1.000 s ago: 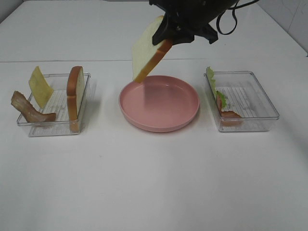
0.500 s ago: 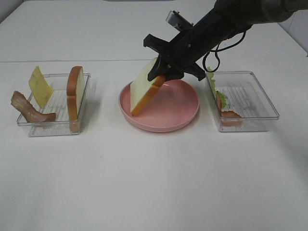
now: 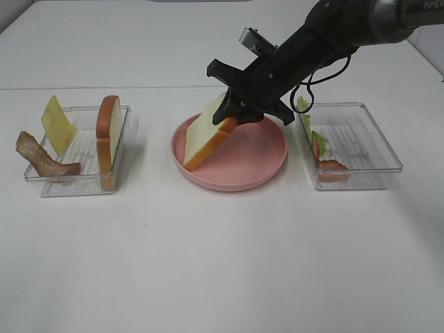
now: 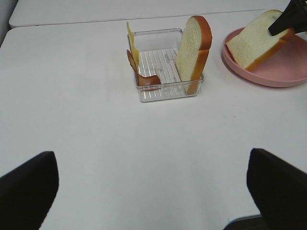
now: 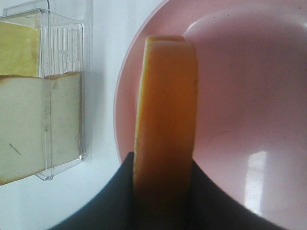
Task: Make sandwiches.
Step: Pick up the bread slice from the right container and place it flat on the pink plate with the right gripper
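Two black fingers of the right gripper [image 3: 234, 114] pinch one bread slice [image 3: 201, 139] at its upper crust edge. We see the slice tilted, white face up, and its lower corner seems to rest on the left part of the pink plate [image 3: 260, 161]. It is the only sandwich part on the plate. Just beside the plate stands the right tray [image 3: 378, 156], with lettuce [image 3: 304, 114] and a reddish strip [image 3: 326, 164] against its wall nearest the plate. Well apart, the left tray [image 3: 69, 186] holds an upright second slice [image 3: 109, 135], yellow cheese [image 3: 57, 125] and bacon [image 3: 41, 161] that hangs over its edge. The left gripper [image 4: 153, 189] hangs above the white table [image 3: 222, 263], spread wide, holding nothing.
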